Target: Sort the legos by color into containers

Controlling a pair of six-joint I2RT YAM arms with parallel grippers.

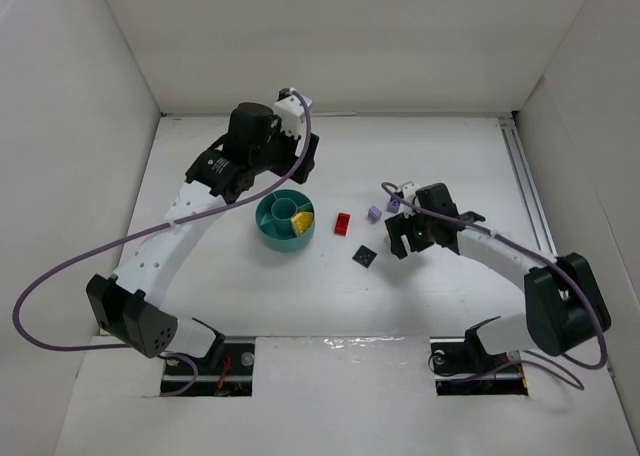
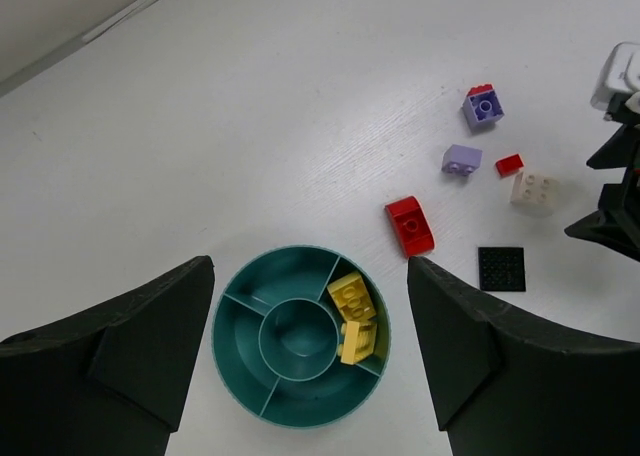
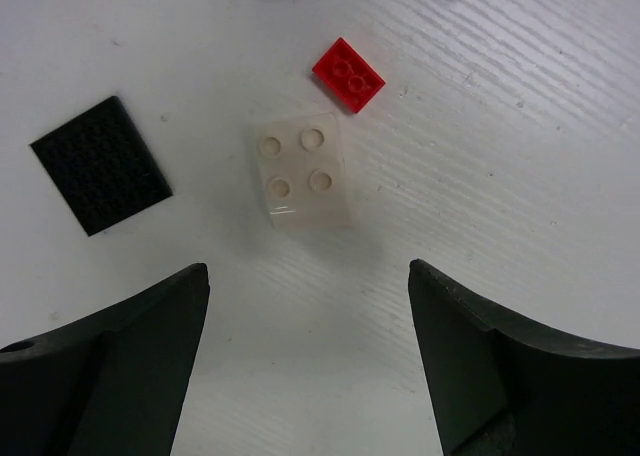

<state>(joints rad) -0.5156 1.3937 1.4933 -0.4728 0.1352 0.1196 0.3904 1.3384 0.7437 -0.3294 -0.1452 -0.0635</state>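
Clearly apart: white brick (image 3: 303, 173), black plate (image 3: 100, 164).

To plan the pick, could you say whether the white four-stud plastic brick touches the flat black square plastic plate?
Apart: right wrist view shows bare table between the white four-stud brick and the flat black plate.

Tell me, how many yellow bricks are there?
2. One yellow brick and a second yellow brick lie touching in the same wedge of the teal dish. None shows elsewhere, though another could hide beneath them.
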